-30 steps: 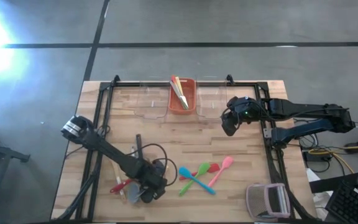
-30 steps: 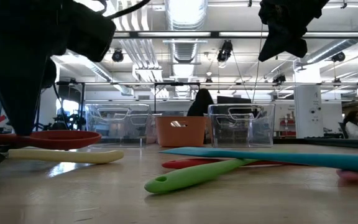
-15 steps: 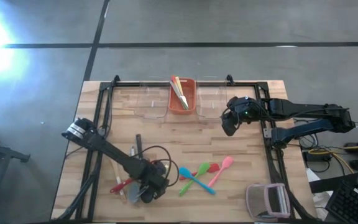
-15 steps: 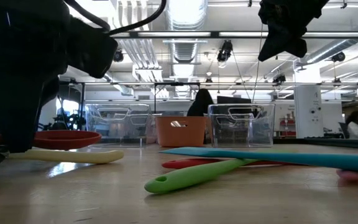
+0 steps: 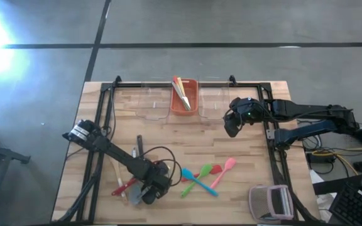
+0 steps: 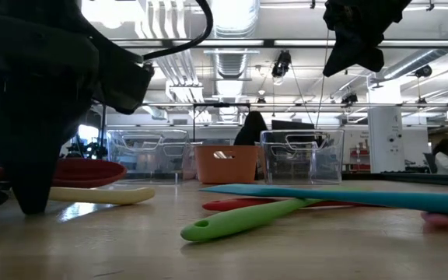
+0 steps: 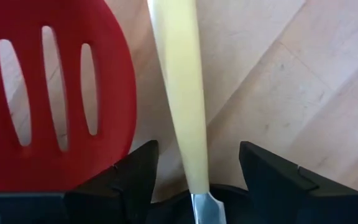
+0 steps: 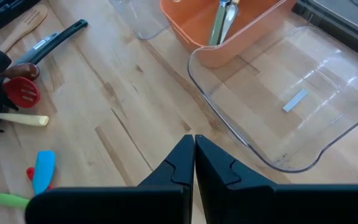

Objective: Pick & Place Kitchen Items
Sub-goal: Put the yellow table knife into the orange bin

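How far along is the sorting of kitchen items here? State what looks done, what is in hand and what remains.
Done: a few utensils already lie in the orange bin.
In hand: the left gripper is down at the table, fingers open astride the pale yellow handle beside the red slotted spatula, not yet closed. The right gripper waits shut near the clear bin.
Left: the green, blue and pink spoons.
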